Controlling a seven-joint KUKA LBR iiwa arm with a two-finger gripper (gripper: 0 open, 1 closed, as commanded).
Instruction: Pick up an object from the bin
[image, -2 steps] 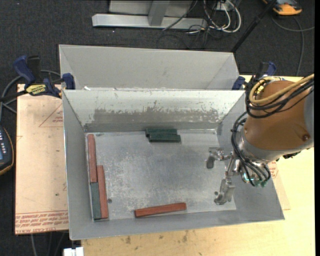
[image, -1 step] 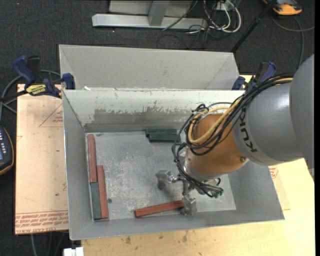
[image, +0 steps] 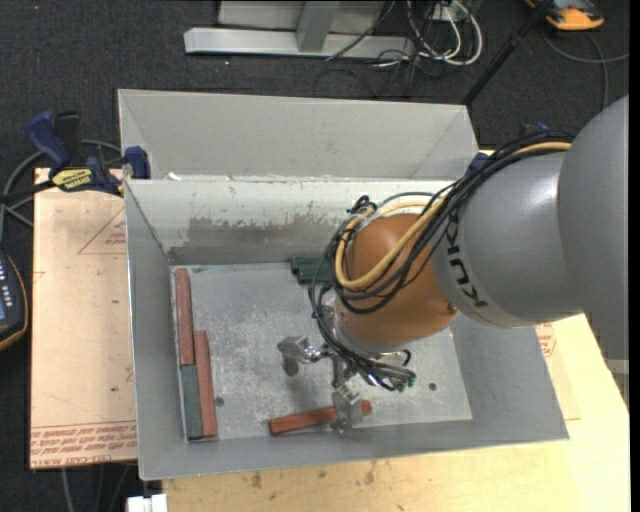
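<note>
Reaching down under its orange cover (image: 395, 280), the arm (image: 530, 240) hangs the gripper (image: 320, 380) low over the front part of the bin (image: 300, 130). Its fingers (image: 347, 405) seem to be spread wide with nothing between them, though cables blur the view there. One fingertip stands at the right end of a flat red stick (image: 303, 423), touching it or just above it; I cannot tell which. That stick lies flat along the bin's front wall and runs out leftward from that fingertip. The other fingertip is over bare floor, further back and to the left. Well to the left of the fingers, two long red strips (image: 184, 315) and a grey-green bar (image: 190, 400) lie against the left wall. Behind the fingers, near the back wall, a dark green piece (image: 304, 267) shows beside the cover.
</note>
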